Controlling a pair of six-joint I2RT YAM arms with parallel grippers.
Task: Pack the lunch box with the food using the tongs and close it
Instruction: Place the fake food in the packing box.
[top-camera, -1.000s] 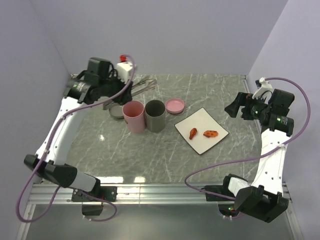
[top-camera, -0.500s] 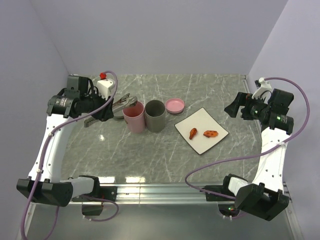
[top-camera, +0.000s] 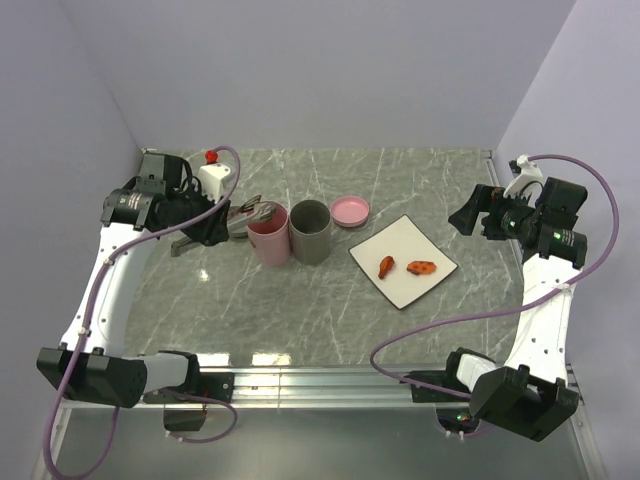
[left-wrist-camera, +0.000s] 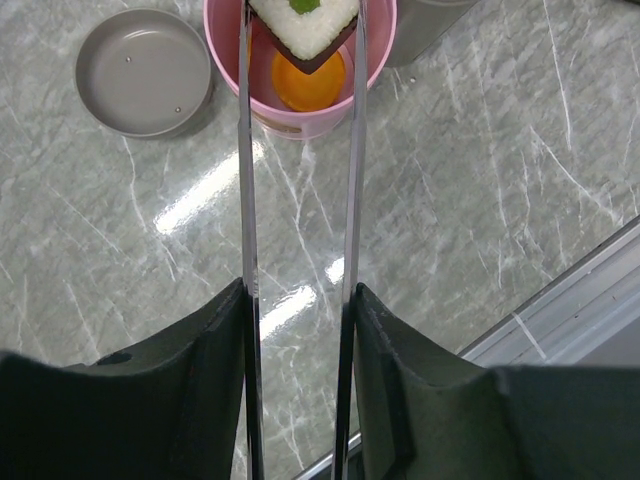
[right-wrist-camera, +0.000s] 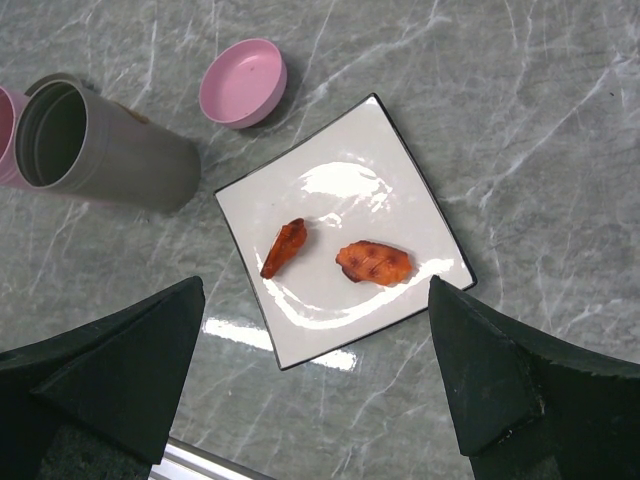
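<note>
My left gripper (left-wrist-camera: 300, 295) is shut on the silver tongs (left-wrist-camera: 247, 200), one finger outside each arm. Between the tongs' tips sits the dark cube with a pale centre (left-wrist-camera: 303, 22), right over the mouth of the pink lunch box cup (left-wrist-camera: 222, 70). An orange round piece (left-wrist-camera: 308, 82) lies in the bottom of that cup. From above, the left gripper (top-camera: 212, 226) and tongs (top-camera: 245, 211) sit just left of the pink cup (top-camera: 268, 238). Two reddish-brown lumps (right-wrist-camera: 284, 248) (right-wrist-camera: 373, 262) lie on the white plate (right-wrist-camera: 340, 190), below my open, empty right gripper (right-wrist-camera: 315, 290).
A grey cup (top-camera: 311, 232) stands against the pink one on its right. The pink lid (top-camera: 350, 211) lies behind the plate (top-camera: 400, 240), and a grey lid (left-wrist-camera: 145, 72) lies left of the pink cup. The right gripper (top-camera: 466, 221) hovers at the right edge.
The left arm swung from the back of the table toward me and left, bringing the tongs' tips to the pink cup's mouth. The right arm stayed put.
</note>
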